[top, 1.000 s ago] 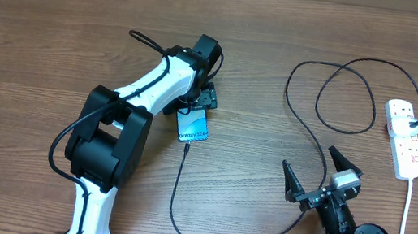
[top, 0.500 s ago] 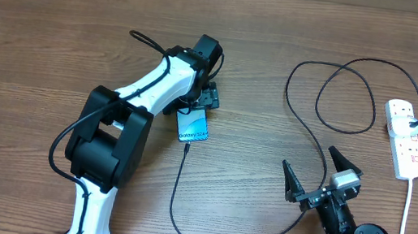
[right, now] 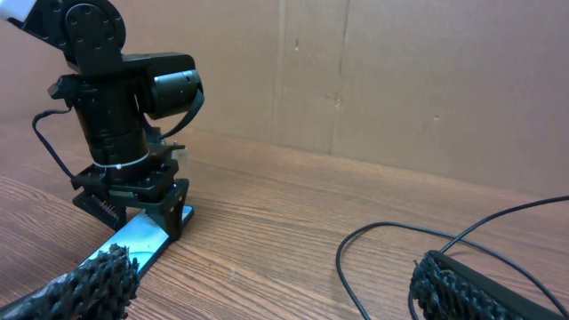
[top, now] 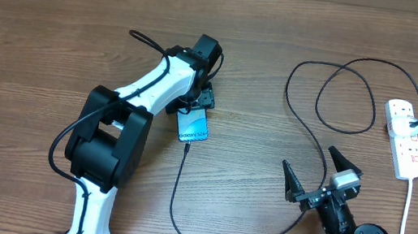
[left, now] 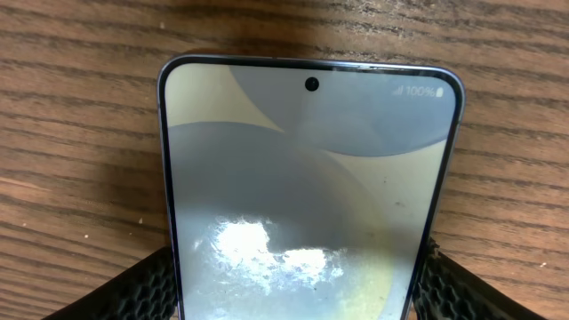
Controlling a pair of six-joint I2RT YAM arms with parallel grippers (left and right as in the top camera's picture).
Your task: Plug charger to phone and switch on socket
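The phone (top: 193, 125) lies flat on the wood table, screen lit. My left gripper (top: 199, 102) is shut on its far end, with a finger against each long edge in the left wrist view (left: 298, 276), where the phone (left: 311, 169) fills the frame. The charger cable (top: 175, 186) runs from the socket (top: 404, 138) through loops, along the table's front edge, up to its plug tip (top: 187, 148) at the phone's near end. My right gripper (top: 320, 176) is open and empty, held above the table over the cable, left of the socket.
The socket's white cord (top: 406, 223) runs down to the front right edge. The right wrist view shows the left arm's gripper (right: 133, 191) over the phone (right: 133, 238), a cable loop (right: 356, 242), and a cardboard wall (right: 400, 80) behind.
The left gripper's fingers have drawn in slightly against the phone's edges. The right arm, cable and socket have not moved.
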